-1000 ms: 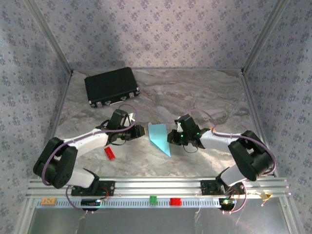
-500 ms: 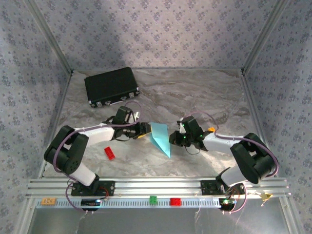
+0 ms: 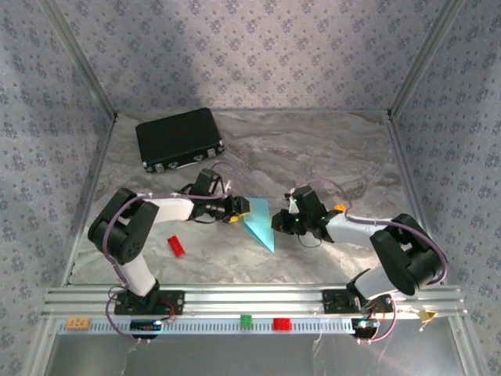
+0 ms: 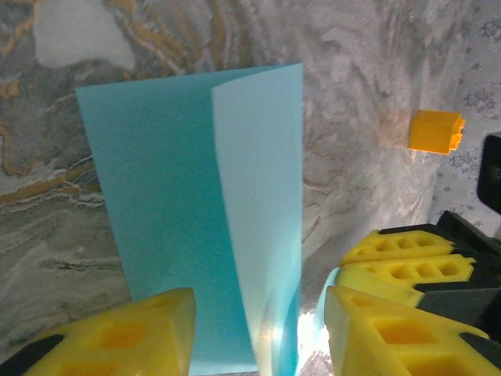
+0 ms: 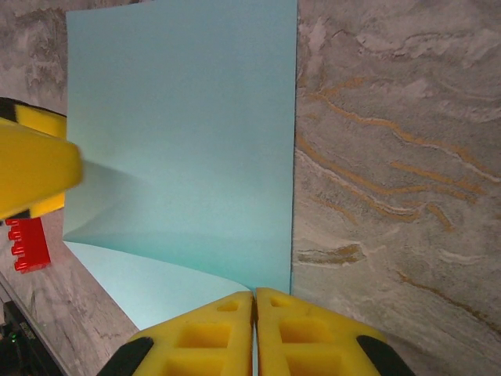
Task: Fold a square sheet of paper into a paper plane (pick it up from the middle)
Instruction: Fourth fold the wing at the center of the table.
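The left arm has stretched further in, and the left gripper [image 3: 239,210] now reaches the folded light-blue sheet [image 3: 257,222], which lies right of the black case [image 3: 179,139] and nearer the arms. The right gripper [image 3: 279,221] is at its other side. Left wrist: pads apart, straddling the sheet's edge. Right wrist: pads together, pinching the sheet's edge.

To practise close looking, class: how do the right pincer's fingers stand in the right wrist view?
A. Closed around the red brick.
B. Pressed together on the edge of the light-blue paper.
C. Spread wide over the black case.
B: the right pincer has its yellow fingers meeting, with the edge of the light-blue paper pinched between them.
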Controlling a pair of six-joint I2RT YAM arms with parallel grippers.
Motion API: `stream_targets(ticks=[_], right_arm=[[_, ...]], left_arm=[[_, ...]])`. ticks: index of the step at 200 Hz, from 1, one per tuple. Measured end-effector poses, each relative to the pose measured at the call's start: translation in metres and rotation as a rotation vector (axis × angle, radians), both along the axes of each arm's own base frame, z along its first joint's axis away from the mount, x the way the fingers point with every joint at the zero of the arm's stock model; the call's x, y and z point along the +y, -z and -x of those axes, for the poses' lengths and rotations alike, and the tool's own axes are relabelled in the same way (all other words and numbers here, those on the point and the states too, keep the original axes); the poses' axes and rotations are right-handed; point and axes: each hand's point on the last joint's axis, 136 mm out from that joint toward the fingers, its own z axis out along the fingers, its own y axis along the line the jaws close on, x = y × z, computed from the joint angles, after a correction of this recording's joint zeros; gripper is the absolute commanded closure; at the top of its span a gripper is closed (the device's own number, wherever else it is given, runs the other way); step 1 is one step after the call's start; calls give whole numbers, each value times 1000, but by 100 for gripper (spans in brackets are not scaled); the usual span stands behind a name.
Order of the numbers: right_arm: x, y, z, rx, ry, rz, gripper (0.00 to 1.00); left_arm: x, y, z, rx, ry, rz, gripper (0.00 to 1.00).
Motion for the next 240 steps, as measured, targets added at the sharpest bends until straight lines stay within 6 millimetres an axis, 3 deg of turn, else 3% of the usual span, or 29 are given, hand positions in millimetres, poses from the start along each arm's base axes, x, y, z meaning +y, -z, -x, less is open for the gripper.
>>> stream_targets(ticks=[20, 35, 81, 111, 135, 181, 207, 240], right_arm=[[0, 0, 0, 2, 2, 0, 81], [-1, -1, 0, 4, 6, -1, 75], [-9, -26, -2, -71, 47, 6, 50], [-11, -48, -2, -170, 50, 20, 43], [-11, -53, 5, -241, 26, 51, 32], [-8, -36, 32, -385, -97, 175, 37], [7, -34, 52, -535, -245, 272, 43], [18, -30, 62, -697, -355, 415, 47]], left_arm=[[-3, 2, 1, 22, -3, 10, 81], [-5, -1, 1, 22, -1, 23, 87], [-10, -6, -3, 48, -44, 56, 89], [-17, -9, 0, 55, -44, 75, 78], [-21, -11, 2, 54, -38, 80, 85], [-21, -11, 2, 66, -48, 81, 93], [-20, -13, 0, 63, -64, 80, 92], [-20, -27, -3, 32, -79, 94, 89]])
